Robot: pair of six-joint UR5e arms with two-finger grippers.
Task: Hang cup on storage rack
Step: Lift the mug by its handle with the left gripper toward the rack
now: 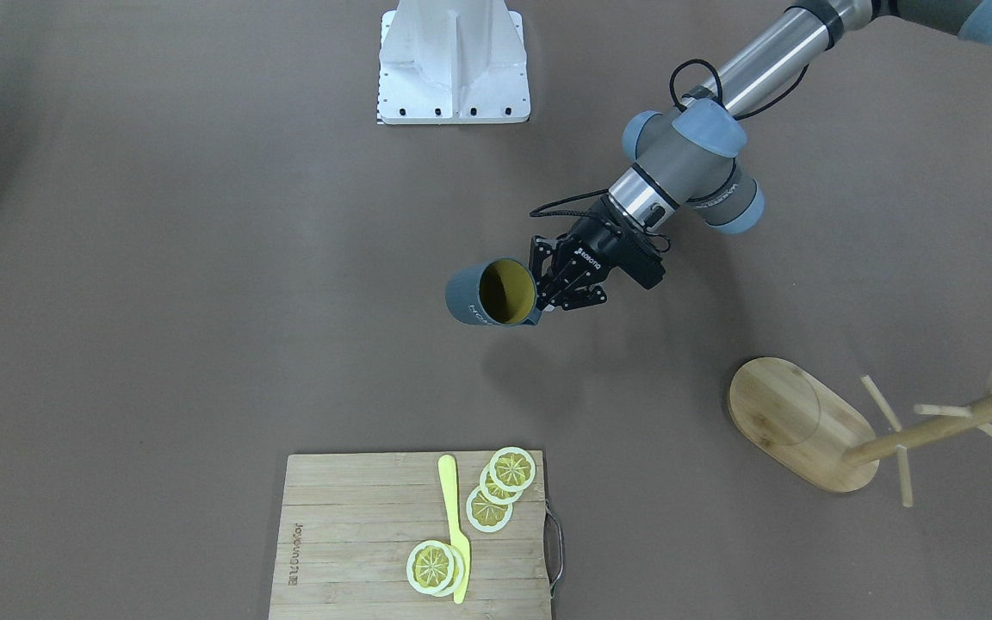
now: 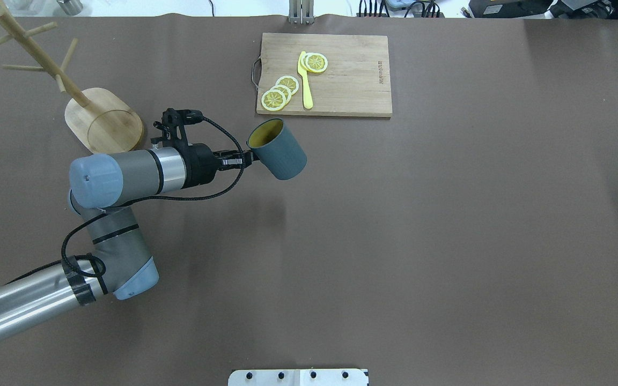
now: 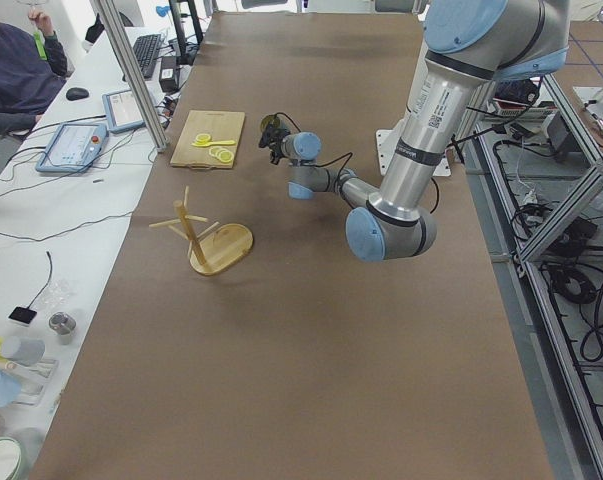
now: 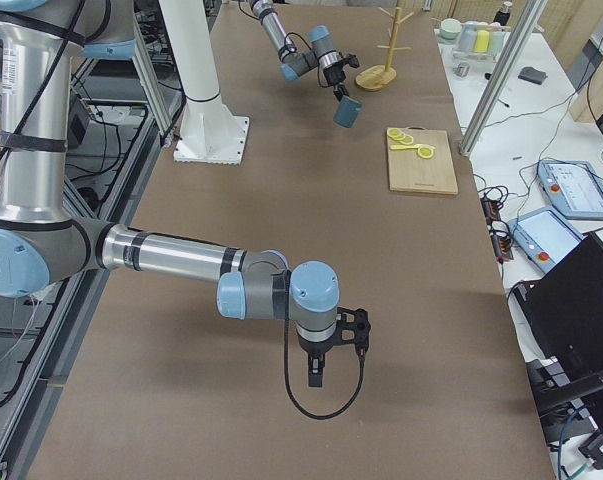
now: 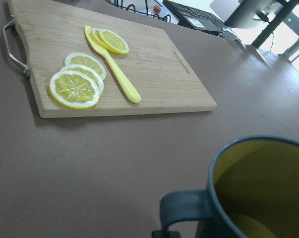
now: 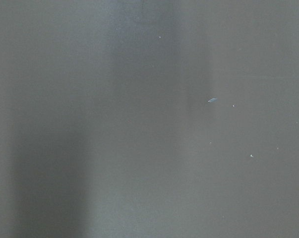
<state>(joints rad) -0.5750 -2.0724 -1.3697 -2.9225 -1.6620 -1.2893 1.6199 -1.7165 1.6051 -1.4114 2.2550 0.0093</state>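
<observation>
My left gripper point(image 1: 552, 288) is shut on the squared handle of the cup point(image 1: 492, 294), a dark blue-grey mug with a yellow-green inside. It holds the cup tilted in the air above the table's middle; the overhead view shows the cup point(image 2: 278, 149) beside the gripper point(image 2: 244, 158). The cup's rim and handle fill the left wrist view's lower right point(image 5: 258, 188). The storage rack point(image 1: 875, 430), a bamboo mug tree with an oval base and thin pegs, stands apart at the robot's far left point(image 2: 73, 91). My right gripper point(image 4: 316, 375) shows only in the exterior right view; I cannot tell its state.
A bamboo cutting board point(image 2: 341, 75) with several lemon slices point(image 2: 279, 91) and a yellow knife point(image 2: 305, 80) lies at the table's far edge, just beyond the cup. The white robot mount point(image 1: 453, 65) stands at the near edge.
</observation>
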